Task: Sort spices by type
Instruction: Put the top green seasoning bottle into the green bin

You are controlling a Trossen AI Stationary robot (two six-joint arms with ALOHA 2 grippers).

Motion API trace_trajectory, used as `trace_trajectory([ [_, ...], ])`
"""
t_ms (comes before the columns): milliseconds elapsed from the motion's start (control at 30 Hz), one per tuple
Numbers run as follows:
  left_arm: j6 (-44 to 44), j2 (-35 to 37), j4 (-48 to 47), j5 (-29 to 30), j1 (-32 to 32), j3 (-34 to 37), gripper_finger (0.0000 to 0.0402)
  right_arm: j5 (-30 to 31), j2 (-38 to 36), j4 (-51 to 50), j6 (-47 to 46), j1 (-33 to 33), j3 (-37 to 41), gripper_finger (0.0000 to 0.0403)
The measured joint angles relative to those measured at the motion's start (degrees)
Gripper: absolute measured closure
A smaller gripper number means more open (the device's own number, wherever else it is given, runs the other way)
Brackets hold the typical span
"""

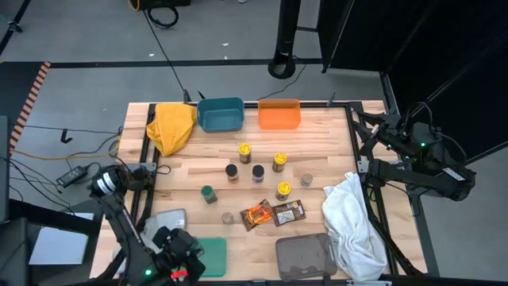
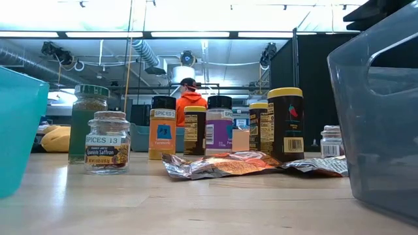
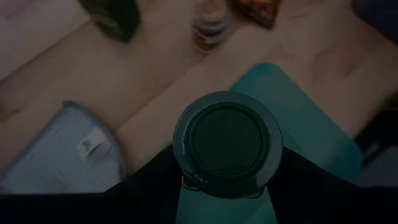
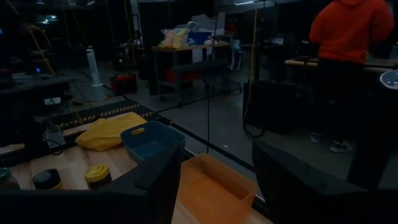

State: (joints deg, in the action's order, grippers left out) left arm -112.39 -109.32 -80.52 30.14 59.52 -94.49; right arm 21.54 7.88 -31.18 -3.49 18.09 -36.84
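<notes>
My left gripper is at the table's near left, above the teal tray, shut on a jar with a dark green lid. On the table stand jars with yellow lids, dark lids, a green lid and clear ones. An orange packet and a brown packet lie flat beside them. My right gripper waits open at the table's far right edge, touching nothing. My left gripper pinches the green-lidded jar by its body just below the lid, one finger on each side. The fingers come from above, pointing down. The jar is upright, lid up, over the teal tray; whether its base rests in the tray is hidden.
A blue bin and an orange bin sit at the far edge, with a yellow cloth to their left. A grey tray and a white cloth are near right; a grey cloth is near left.
</notes>
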Motion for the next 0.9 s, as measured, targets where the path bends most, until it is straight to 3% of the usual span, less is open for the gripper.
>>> trace_trajectory([
  [200,-15.20,-1.22,-5.05,0.12,3.11,0.04,0.0214,0.00,0.00,0.00,0.02,0.02,0.00,0.0196],
  [267,-16.57,-1.25,-3.76,0.11,3.91,0.04,0.0214,0.00,0.00,0.00,0.00,0.02,0.00,0.0196],
  [600,-16.30,-2.65,-3.67,-0.25,4.25,0.06,0.0213,0.01,0.00,-0.80,0.14,0.02,0.00,0.0196],
  [900,-6.53,-3.98,-4.55,-1.12,4.82,0.38,0.0213,0.04,0.00,-1.96,0.02,0.12,0.00,0.0196],
])
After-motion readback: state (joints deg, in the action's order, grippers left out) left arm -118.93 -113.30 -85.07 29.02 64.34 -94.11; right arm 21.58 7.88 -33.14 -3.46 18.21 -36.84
